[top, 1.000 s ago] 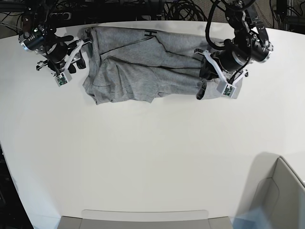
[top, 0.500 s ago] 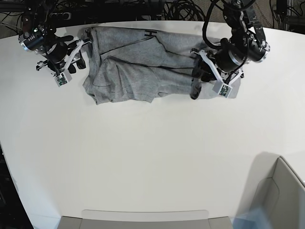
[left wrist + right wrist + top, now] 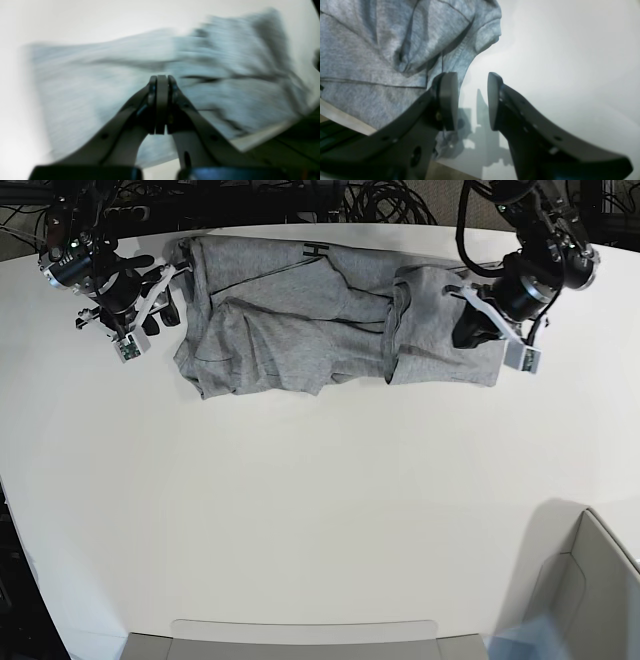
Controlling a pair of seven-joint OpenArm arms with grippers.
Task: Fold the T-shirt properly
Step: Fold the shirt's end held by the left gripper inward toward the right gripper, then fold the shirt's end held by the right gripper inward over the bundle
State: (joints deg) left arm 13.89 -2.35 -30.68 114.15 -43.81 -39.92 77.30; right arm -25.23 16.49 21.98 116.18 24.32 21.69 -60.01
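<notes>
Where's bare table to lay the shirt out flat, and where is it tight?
The white table is bare from the T-shirt down to the near edge. The far strip is crowded: the shirt fills it, with the right gripper and left gripper at its two ends.

We see the heather-grey knitted cotton T-shirt as soft, matt, finely flecked cloth. Under it, the white table top looks smooth with a faint sheen. The right gripper has dark, matt plastic-looking fingers.
</notes>
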